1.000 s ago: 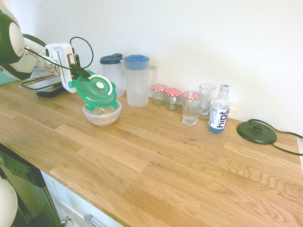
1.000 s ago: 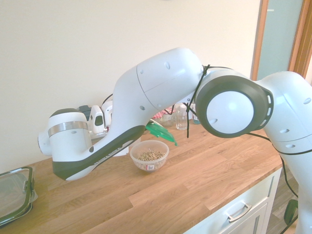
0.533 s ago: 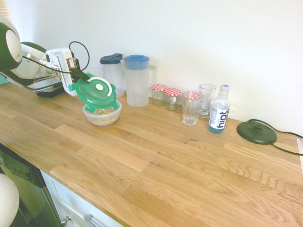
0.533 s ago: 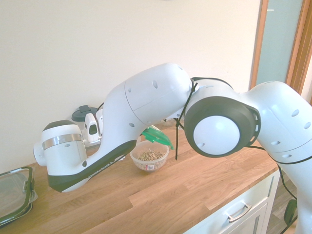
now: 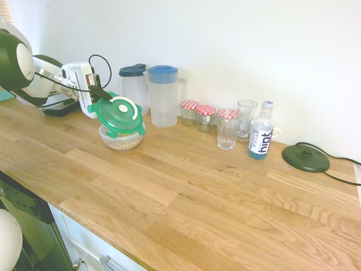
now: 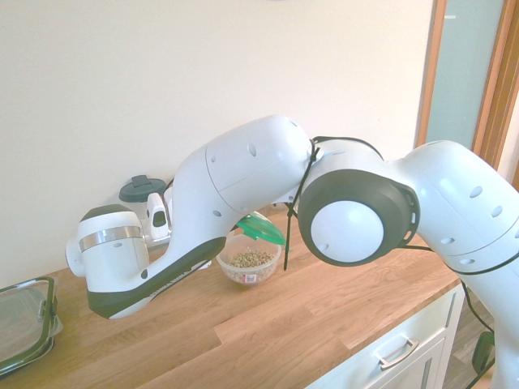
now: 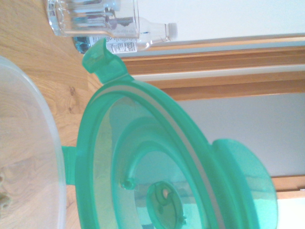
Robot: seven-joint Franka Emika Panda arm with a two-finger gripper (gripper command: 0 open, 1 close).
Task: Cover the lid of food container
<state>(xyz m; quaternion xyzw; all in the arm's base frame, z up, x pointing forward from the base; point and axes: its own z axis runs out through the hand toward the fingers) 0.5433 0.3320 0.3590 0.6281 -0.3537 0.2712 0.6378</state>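
The gripper [image 5: 99,92] is pointing level from the left, its dark fingers [image 5: 97,89] pinching the far left edge of the lid [image 5: 118,115]. The lid is hanging tilted, its top face with the white centre disc turned toward the near right, and its lower edge is sitting just above or on the rim of the food container [image 5: 122,138]; whether the two are touching cannot be told. In the wrist view the green underside of the lid [image 7: 157,176] is filling most of the picture, with the clear rim of the food container [image 7: 33,157] running close beside it.

The food container is standing on the wooden countertop [image 5: 186,192], with tan bits inside. Just behind it to the right, two blue-lidded jugs [image 5: 162,95] are standing against the wall, close to the lid's far edge. Further right are sitting three checked-lid jars [image 5: 205,117], two glasses [image 5: 228,129] and a water bottle [image 5: 261,130], all well apart from the lid. A black round kettle base [image 5: 306,157] is lying at the far right. To the left, behind the arm, a black-rimmed container [image 6: 24,322] is resting on the counter. The near side of the countertop is lying bare in front of the food container.
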